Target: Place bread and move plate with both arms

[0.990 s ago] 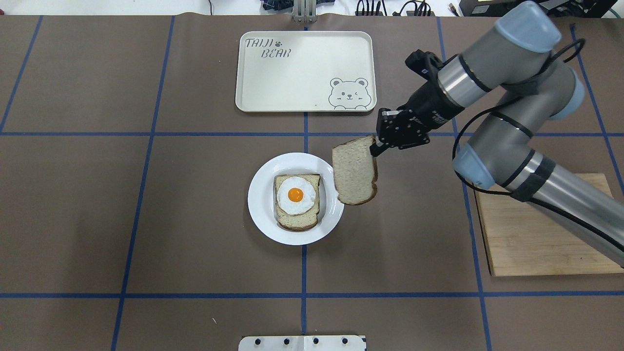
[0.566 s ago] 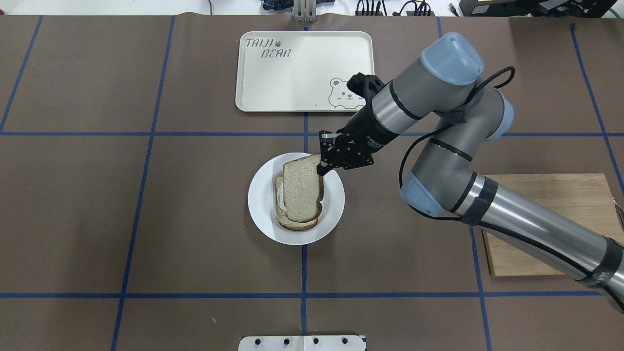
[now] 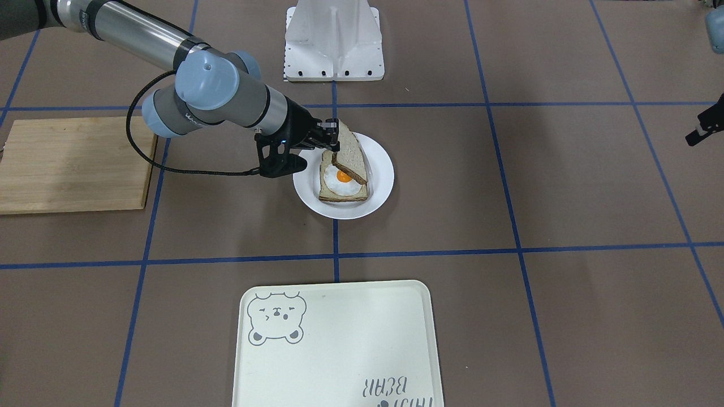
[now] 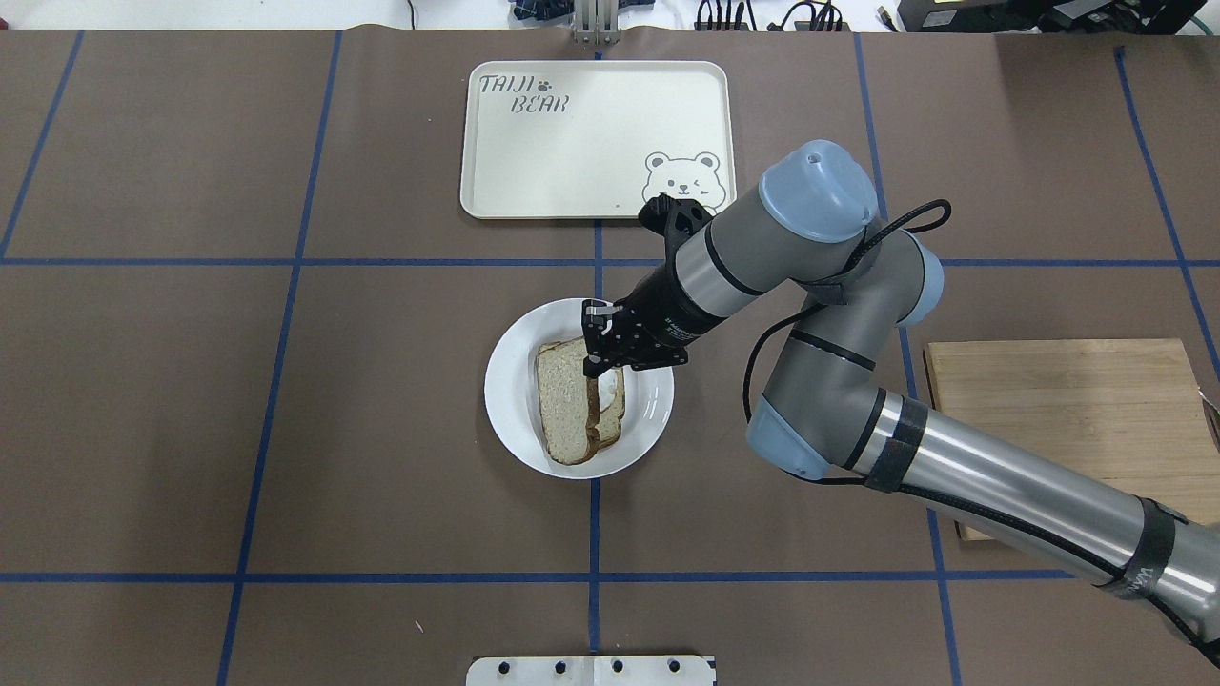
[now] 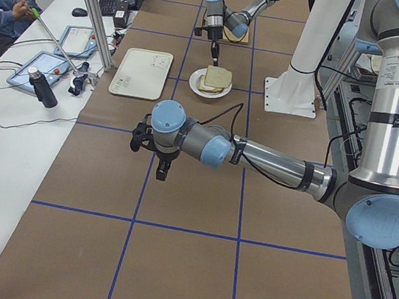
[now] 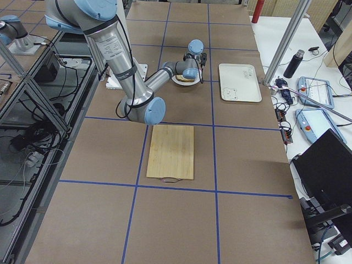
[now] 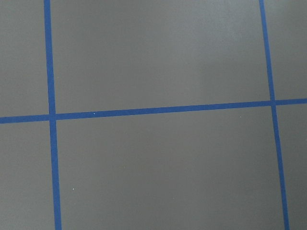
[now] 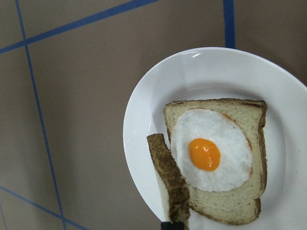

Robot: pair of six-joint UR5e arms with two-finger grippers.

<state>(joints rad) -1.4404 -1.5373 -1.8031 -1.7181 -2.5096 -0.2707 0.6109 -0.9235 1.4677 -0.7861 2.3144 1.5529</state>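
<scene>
Bread (image 4: 564, 405) hangs tilted over the egg slice (image 8: 216, 158) on the plate (image 4: 505, 400), right gripper (image 4: 595, 362) clamped on its upper crust, not released; contact I cannot tell; left gripper (image 5: 161, 166) waits well apart, jaws unreadable; plate move undone, tray (image 4: 534, 191) beyond; a second ago the bread hung beside the plate, now it's over it.

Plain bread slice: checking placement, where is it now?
Overhead view, centre: plain pale bread slice, tilted in the right gripper, over the egg-topped slice on the round white plate.

Cream tray (image 4: 591, 143) and wooden board (image 4: 1077, 400) lie apart.
</scene>
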